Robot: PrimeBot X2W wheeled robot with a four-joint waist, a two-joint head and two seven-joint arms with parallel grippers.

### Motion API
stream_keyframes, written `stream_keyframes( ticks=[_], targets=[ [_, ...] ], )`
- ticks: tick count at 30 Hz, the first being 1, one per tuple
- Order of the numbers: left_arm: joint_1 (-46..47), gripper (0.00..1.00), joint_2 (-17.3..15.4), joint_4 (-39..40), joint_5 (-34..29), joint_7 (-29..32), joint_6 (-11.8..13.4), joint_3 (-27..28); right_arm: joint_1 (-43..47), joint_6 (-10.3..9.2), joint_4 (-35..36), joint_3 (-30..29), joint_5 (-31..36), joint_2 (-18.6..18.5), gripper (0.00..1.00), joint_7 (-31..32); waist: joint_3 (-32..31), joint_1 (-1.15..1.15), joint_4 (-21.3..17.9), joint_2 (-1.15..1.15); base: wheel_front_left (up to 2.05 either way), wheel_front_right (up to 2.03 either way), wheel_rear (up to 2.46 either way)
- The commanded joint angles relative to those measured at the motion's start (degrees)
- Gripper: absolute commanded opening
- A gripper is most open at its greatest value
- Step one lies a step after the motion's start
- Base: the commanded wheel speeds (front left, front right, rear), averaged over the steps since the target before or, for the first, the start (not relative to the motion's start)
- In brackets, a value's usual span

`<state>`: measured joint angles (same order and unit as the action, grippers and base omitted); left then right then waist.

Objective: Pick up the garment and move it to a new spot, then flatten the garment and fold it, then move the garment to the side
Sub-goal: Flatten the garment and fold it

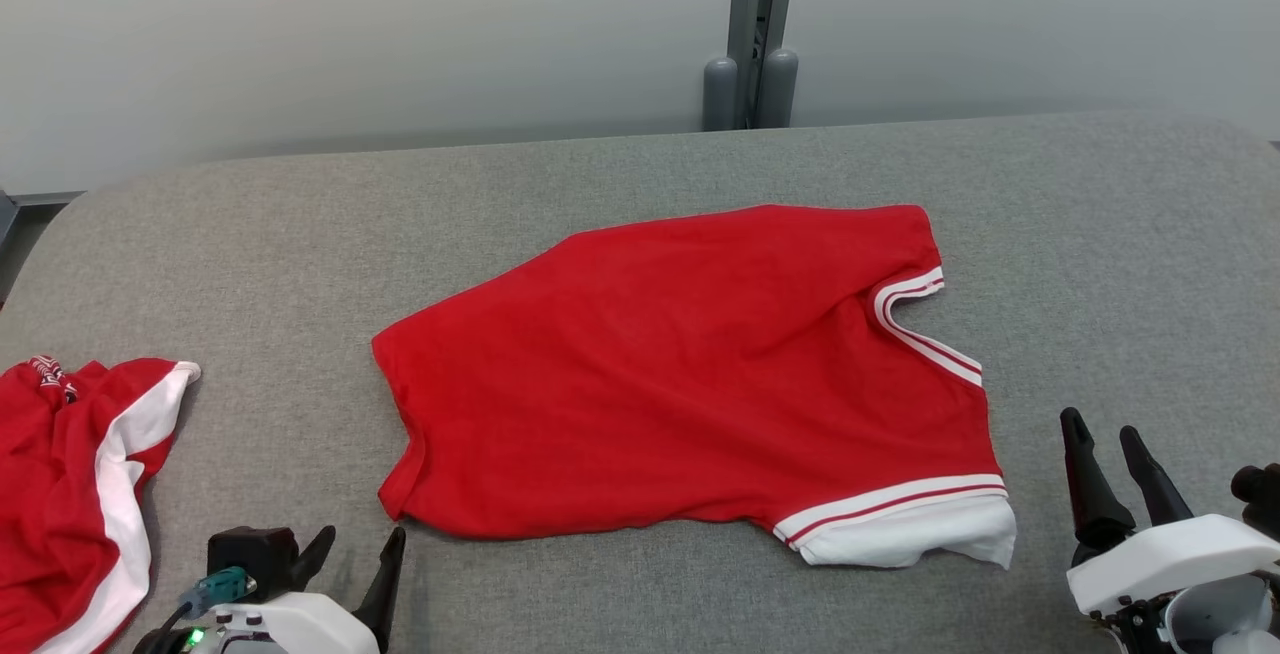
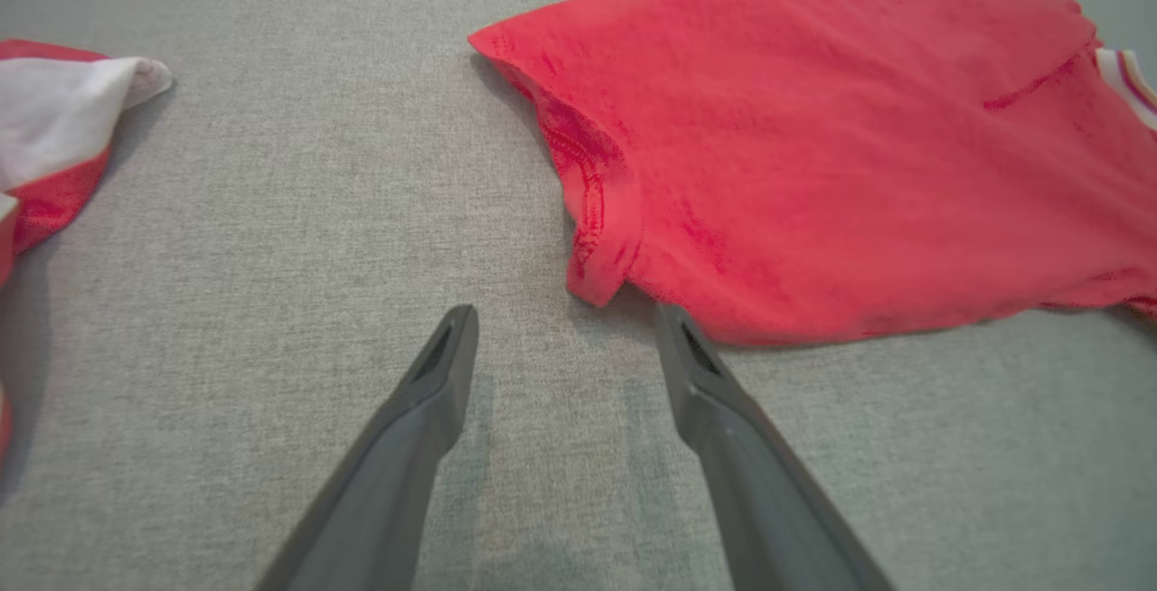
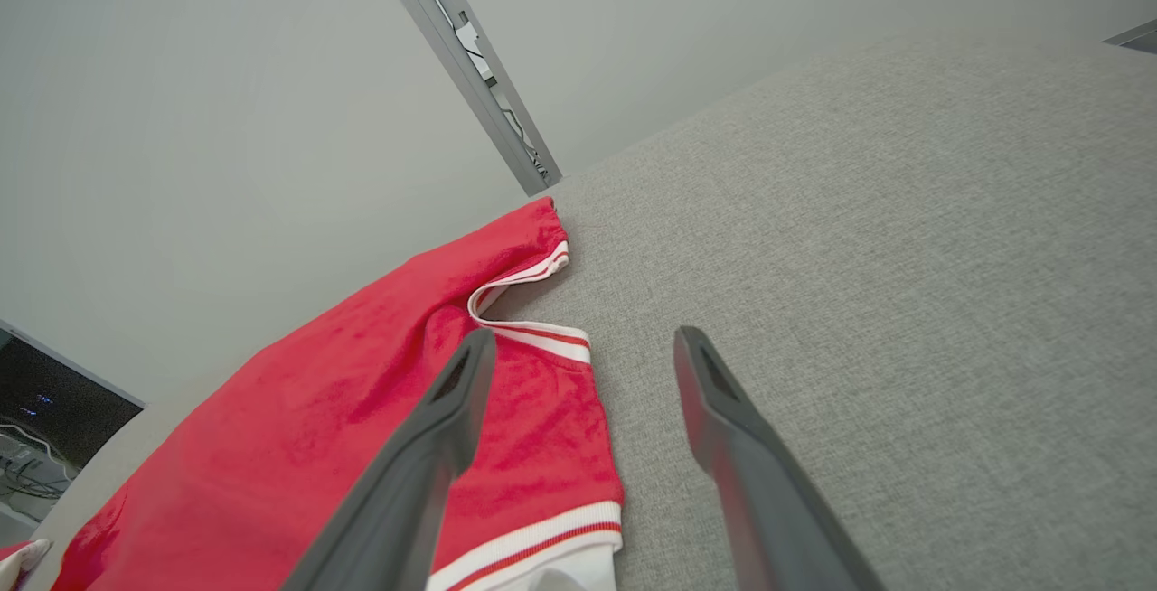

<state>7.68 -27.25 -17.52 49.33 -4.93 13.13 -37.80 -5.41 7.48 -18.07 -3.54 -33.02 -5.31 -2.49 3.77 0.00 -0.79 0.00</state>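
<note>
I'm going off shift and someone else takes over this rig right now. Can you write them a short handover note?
The left gripper is open and empty, just short of the red shirt at its near left corner.
The right gripper is open and empty, beside the sleeve end.
The shirt lies mostly flat in the middle of the grey table, not folded yet.
A second red and white garment sits at the table's left edge.
Still under way, by the look of it: flattening.
Left: the folding, then move the shirt aside.
</note>
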Motion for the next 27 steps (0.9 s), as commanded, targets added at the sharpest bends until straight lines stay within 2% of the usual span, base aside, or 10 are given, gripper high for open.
stream_keyframes(
  ticks=[1, 5, 14, 15, 16, 17, 23, 27],
  targets=[
    [1.52, 1.00, -1.22, -1.03, -1.90, 0.60, 0.69, -0.83, -0.38, 0.03, 0.37, -0.40, 0.55, 0.05, 1.00, 0.28, 0.19, 0.00, -0.21, 0.00, 0.00, 0.00, 0.00],
    [3.80, 1.00, -1.47, -4.22, -5.26, 2.46, 1.19, -3.61, -0.88, 0.03, 1.12, -0.12, 1.35, 0.71, 1.00, 0.86, 0.76, 0.00, -0.94, 0.00, 0.00, 0.00, 0.00],
    [8.45, 1.00, -0.02, -9.63, -6.62, 1.81, -1.67, -5.14, -1.70, 0.02, 1.59, -0.03, 2.20, 1.46, 1.00, 1.26, 2.40, 0.00, -2.35, 0.00, 0.00, 0.00, 0.00],
    [8.86, 0.80, 0.09, -9.97, -6.73, 1.66, -2.03, -5.19, -1.80, 0.03, 1.56, -0.06, 2.30, 1.50, 1.00, 1.22, 2.51, 0.00, -2.42, 0.00, 0.00, 0.00, 0.00],
    [9.11, 0.19, 0.22, -10.30, -6.81, 1.50, -1.98, -5.31, -1.82, 0.03, 1.52, -0.11, 2.33, 1.54, 1.00, 1.17, 2.56, 0.00, -2.45, 0.00, 0.00, 0.00, 0.00],
    [9.26, 0.00, 0.21, -10.49, -6.77, 1.57, -2.61, -5.48, -1.84, 0.03, 1.48, -0.13, 2.43, 1.59, 1.00, 1.14, 2.59, 0.00, -2.48, 0.00, 0.00, 0.00, 0.00],
    [9.52, 0.00, -0.32, -8.64, -5.94, 1.19, -4.42, -5.42, -1.79, 0.03, 1.11, -0.43, 2.45, 1.81, 1.00, 0.73, 2.48, 0.00, -2.19, 0.00, 0.00, 0.00, 0.00],
    [8.52, 0.00, -2.76, -3.97, -5.46, 3.87, -4.80, -5.72, -1.63, 0.03, 0.61, -0.31, 2.33, 1.95, 1.00, 0.23, 2.20, 0.00, -1.83, 0.00, 0.00, 0.00, 0.00]
  ],
)
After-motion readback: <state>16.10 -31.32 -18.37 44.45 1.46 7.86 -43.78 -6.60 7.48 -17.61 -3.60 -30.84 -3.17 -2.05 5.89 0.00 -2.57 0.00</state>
